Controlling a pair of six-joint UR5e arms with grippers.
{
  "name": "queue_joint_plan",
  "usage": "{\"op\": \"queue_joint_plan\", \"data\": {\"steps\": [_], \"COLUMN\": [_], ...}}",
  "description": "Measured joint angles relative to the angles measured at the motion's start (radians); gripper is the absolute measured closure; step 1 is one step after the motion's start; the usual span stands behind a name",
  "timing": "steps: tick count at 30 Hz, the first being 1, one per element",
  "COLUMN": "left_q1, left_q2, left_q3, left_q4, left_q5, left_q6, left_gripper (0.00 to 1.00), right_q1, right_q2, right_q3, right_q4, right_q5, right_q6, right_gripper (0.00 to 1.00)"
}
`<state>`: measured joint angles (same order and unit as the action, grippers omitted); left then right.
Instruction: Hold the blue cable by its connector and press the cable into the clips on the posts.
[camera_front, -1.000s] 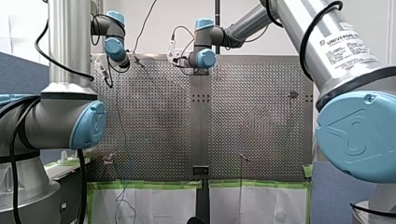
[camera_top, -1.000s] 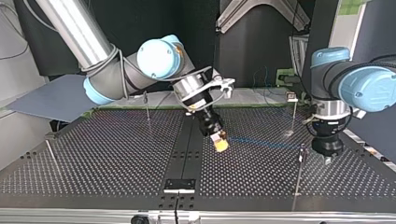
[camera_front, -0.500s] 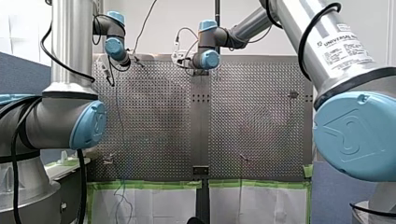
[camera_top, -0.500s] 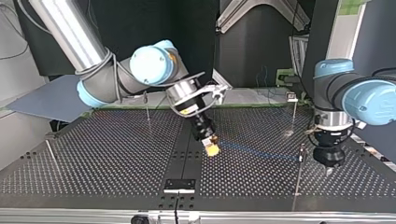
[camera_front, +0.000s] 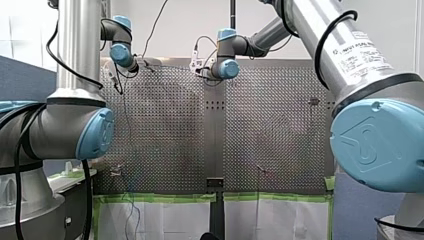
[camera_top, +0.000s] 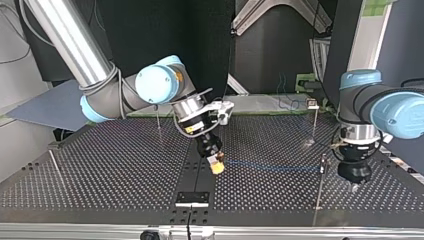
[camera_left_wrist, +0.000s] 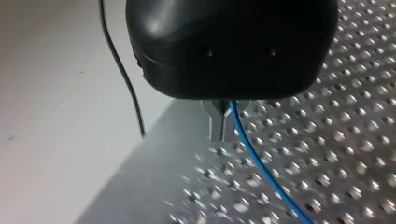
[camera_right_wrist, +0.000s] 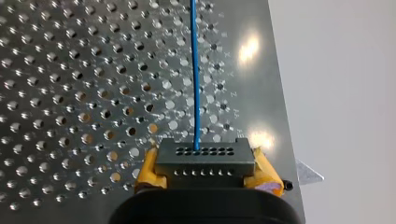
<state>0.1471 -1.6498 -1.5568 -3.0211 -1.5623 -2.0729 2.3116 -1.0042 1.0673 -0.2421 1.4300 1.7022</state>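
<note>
Two bright glare spots lie on the desk near its edge in the right wrist view. In the left wrist view the desk's holes closest to the camera are blurred. In the top view the desk is dark, the room behind it dim.

The cable was bright blue. The connector was dark grey with two rows of tiny holes. My right gripper had yellow pads. My left gripper was glossy black, with silver fingers. The table was silver-grey, dotted with an even grid of holes. My left arm and right arm were silver with light blue caps. Green tape edged white sheets.
</note>
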Motion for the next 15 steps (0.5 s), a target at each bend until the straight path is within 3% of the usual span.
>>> {"op": "queue_joint_plan", "data": {"steps": [6, 13, 15], "left_q1": [0.004, 0.004, 0.003], "left_q2": [-0.017, -0.019, -0.019], "left_q3": [0.006, 0.006, 0.006], "left_q4": [0.000, -0.001, -0.001], "left_q5": [0.004, 0.004, 0.004], "left_q6": [0.009, 0.011, 0.014], "left_gripper": [1.00, 1.00, 0.71], "right_q1": [-0.018, -0.023, -0.023], "right_q2": [0.008, 0.012, 0.012], "right_q3": [-0.017, -0.018, -0.018], "right_q4": [0.001, 0.001, 0.002], "right_q5": [-0.004, -0.006, -0.006], "right_q6": [0.014, 0.016, 0.016], "right_gripper": [1.00, 1.00, 1.00]}}
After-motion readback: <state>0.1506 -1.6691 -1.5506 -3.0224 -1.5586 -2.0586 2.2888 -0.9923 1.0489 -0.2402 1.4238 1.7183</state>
